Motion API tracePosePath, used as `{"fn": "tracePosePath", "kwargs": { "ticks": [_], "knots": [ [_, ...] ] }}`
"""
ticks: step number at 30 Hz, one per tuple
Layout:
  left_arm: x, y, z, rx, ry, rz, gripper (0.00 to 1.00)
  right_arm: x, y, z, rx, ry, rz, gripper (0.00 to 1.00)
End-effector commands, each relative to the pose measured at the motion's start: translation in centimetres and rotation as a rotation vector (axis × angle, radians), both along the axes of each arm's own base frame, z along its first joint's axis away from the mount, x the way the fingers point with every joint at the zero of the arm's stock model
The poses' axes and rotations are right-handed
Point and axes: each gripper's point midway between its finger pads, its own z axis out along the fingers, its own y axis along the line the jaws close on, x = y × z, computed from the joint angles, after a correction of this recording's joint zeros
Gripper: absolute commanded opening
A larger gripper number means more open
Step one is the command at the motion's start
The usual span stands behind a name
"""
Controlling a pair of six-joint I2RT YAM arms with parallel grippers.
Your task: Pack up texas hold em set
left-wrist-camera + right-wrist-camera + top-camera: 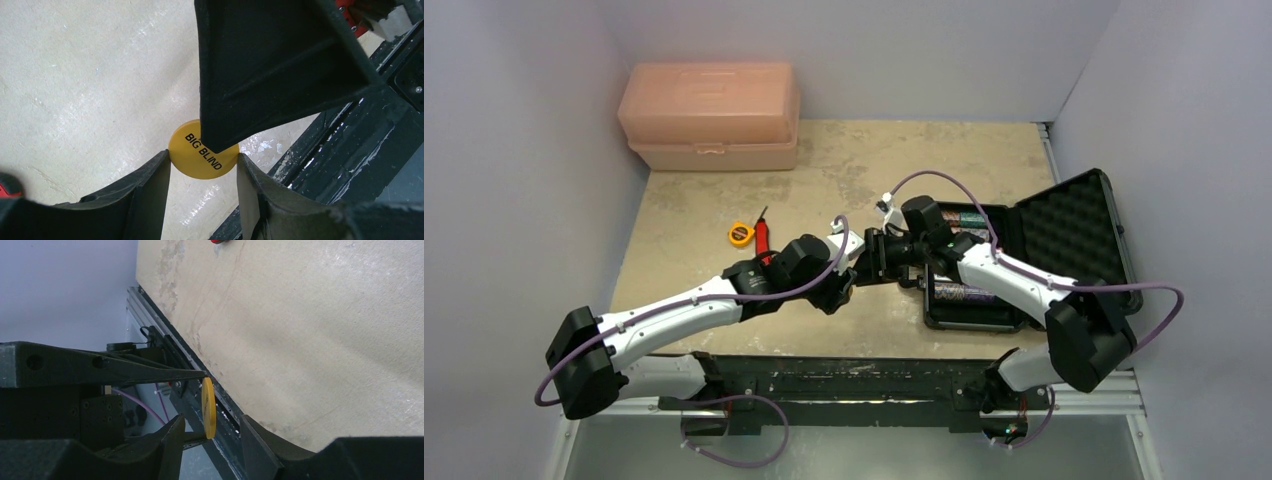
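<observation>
A yellow disc [200, 161] printed BIG BLIND is held off the table, gripped at its two edges by my left gripper [203, 167]. In the right wrist view the disc [208, 407] shows edge-on between the two fingers of my right gripper [212, 432], which stand apart on either side of it without touching. One right finger [270, 65] covers the disc's upper edge in the left wrist view. The two grippers meet [854, 272] left of the open black case [1074, 235], which has foam in its lid and rows of striped chips [964, 292] inside.
A peach toolbox [711, 115] stands at the back left. A yellow tape measure [741, 233] and a red utility knife [765, 238] lie by my left arm. The table's black front rail [350, 135] runs just below the grippers.
</observation>
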Motion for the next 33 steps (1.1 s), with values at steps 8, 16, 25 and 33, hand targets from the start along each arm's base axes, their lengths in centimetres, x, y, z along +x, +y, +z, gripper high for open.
{"fn": "tracePosePath", "kwargs": {
  "ticks": [8, 16, 25, 33],
  "knots": [
    [0.6, -1.4, 3.3, -0.082, -0.075, -0.025, 0.36, 0.1, 1.0, 0.1, 0.017, -0.018, 0.007, 0.38],
    [0.7, -1.4, 3.3, -0.081, -0.079, -0.021, 0.36, -0.1, 1.3, 0.3, 0.02, -0.017, 0.016, 0.33],
    [0.7, -1.3, 3.2, -0.08, -0.081, -0.017, 0.35, -0.5, 1.8, 0.2, 0.024, -0.012, 0.028, 0.28],
    [0.8, -1.3, 3.0, -0.08, -0.081, -0.013, 0.35, -0.6, 2.1, 0.6, 0.031, -0.017, 0.035, 0.0]
  ]
}}
